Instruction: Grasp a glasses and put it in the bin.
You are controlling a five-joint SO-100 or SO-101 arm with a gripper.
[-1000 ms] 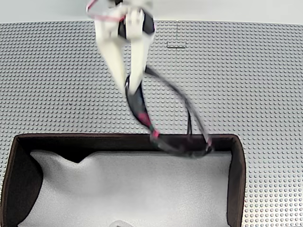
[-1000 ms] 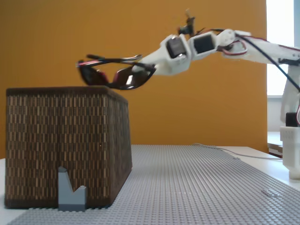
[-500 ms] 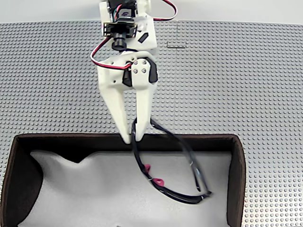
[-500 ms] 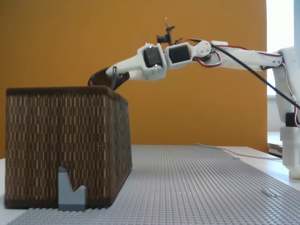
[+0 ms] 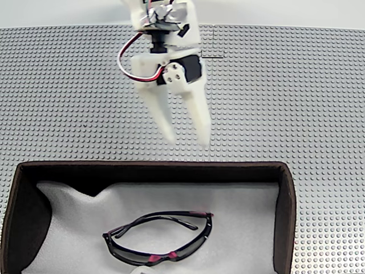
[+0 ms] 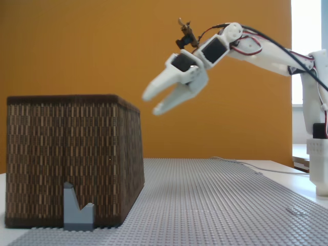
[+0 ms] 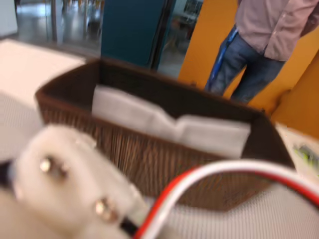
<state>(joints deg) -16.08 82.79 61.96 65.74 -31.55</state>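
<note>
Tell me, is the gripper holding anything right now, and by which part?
Nothing is held. The gripper is open and empty above the mat, outside the bin. The glasses lie loose on the bin's white lining.

a lab-like workspace: grey studded baseplate [image 5: 296, 85], orange wall [image 6: 77, 46], person [image 7: 269, 45] standing nearby.
</note>
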